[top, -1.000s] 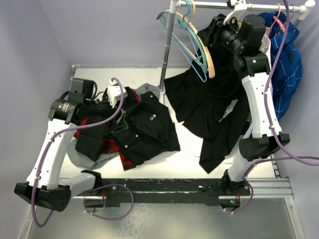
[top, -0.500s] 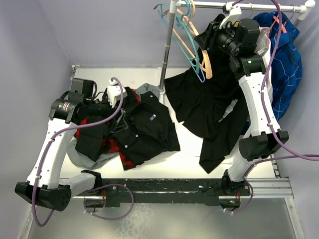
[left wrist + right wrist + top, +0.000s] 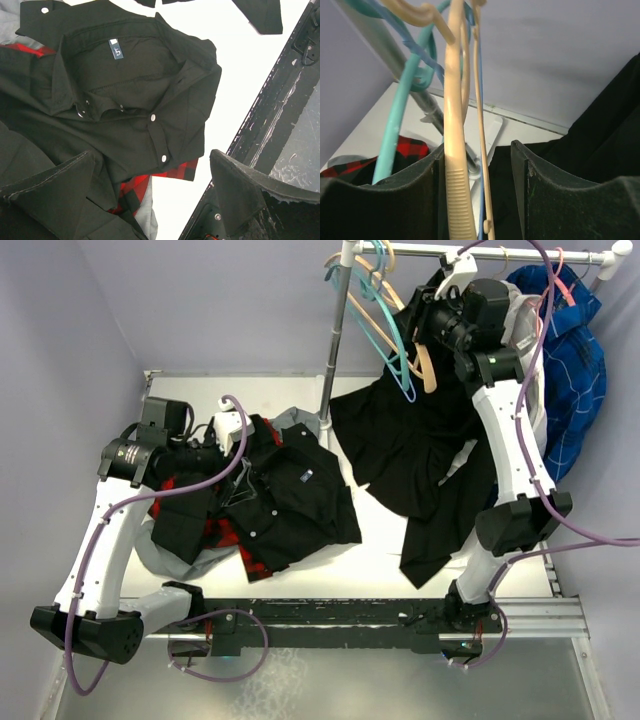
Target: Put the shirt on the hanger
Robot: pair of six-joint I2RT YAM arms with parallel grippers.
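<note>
The black button-up shirt [image 3: 290, 495] [image 3: 135, 95] lies crumpled on the table, collar and pale neck label facing up. My left gripper [image 3: 232, 435] [image 3: 150, 157] hovers over its left part, jaws wide open with nothing between them. The tan hanger [image 3: 425, 365] [image 3: 456, 150] hangs from the rack's rail among teal hangers [image 3: 385, 330] [image 3: 395, 125]. My right gripper [image 3: 425, 320] [image 3: 476, 147] is raised to the rail. Its jaws straddle the tan hanger's arm, which rests against the left finger. A gap stays on the right side.
A red-and-black plaid shirt [image 3: 225, 535] [image 3: 165, 175] lies under the black shirt. A long black garment [image 3: 420, 450] and a blue checked shirt [image 3: 575, 360] hang from the rail [image 3: 520, 255]. The rack's pole [image 3: 335, 340] stands mid-table. A dark rail [image 3: 350, 615] runs along the near edge.
My right gripper has shifted slightly left and down by the rail, and the hangers have swung with it. The left arm and the shirt have not moved.
</note>
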